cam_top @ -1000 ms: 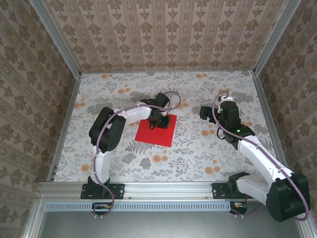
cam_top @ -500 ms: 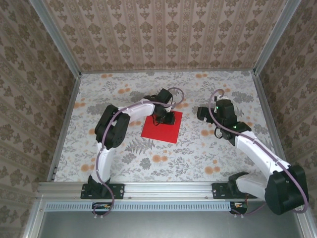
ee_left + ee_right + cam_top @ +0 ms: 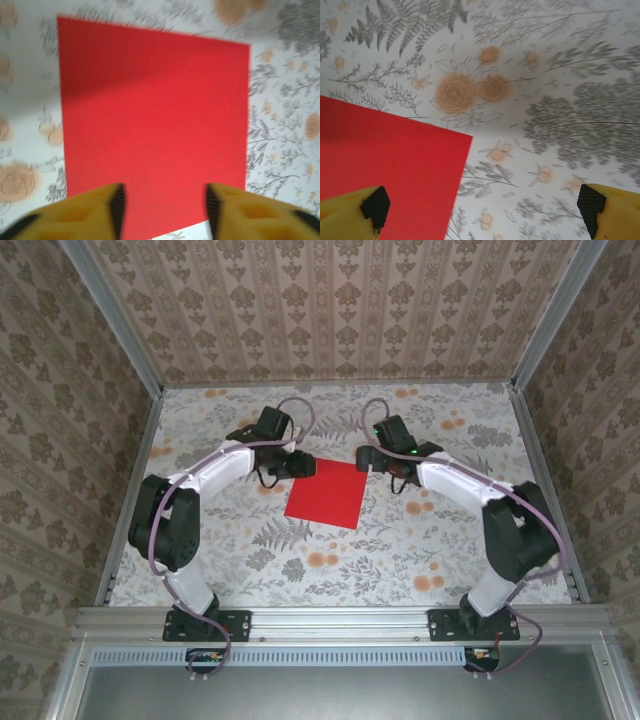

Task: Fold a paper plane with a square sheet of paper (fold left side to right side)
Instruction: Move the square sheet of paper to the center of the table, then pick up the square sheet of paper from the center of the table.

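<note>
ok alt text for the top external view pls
A flat, unfolded red square sheet of paper lies mid-table on a floral-patterned table. Two white robot arms reach in from the near edge, the left gripper at the sheet's far left corner and the right gripper just off its far right corner.

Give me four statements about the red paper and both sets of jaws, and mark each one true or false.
1. The square sheet of paper lies flat on the floral table. True.
2. The right jaws are shut on the sheet. False: they stand wide open above its corner, gripping nothing.
3. The left jaws are open, with the sheet's edge below them. True.
4. A finished paper plane rests on the table. False: the paper is a flat, unfolded square.
</note>
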`<state>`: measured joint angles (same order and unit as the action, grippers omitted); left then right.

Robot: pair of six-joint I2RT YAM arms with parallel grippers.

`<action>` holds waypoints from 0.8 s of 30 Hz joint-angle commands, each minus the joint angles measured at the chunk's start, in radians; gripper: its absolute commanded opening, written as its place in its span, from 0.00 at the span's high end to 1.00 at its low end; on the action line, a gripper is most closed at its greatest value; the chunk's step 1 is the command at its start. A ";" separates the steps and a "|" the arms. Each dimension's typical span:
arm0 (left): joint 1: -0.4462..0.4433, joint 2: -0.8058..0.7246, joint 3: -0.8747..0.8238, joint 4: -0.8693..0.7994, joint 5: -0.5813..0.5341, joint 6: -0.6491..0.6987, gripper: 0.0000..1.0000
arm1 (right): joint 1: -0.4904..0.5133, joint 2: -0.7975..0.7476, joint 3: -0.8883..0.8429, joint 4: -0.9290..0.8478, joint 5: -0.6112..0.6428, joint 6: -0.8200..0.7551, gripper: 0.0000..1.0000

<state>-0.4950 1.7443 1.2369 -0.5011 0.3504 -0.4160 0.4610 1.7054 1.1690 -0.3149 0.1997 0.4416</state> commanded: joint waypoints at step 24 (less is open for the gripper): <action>-0.013 0.068 -0.165 0.066 0.085 -0.086 0.58 | 0.075 0.370 0.255 -0.107 -0.125 0.070 0.00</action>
<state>-0.5026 1.7908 1.0855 -0.4191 0.4450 -0.4946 0.5228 2.0472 1.3926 -0.3840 0.1116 0.4980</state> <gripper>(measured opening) 0.426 0.999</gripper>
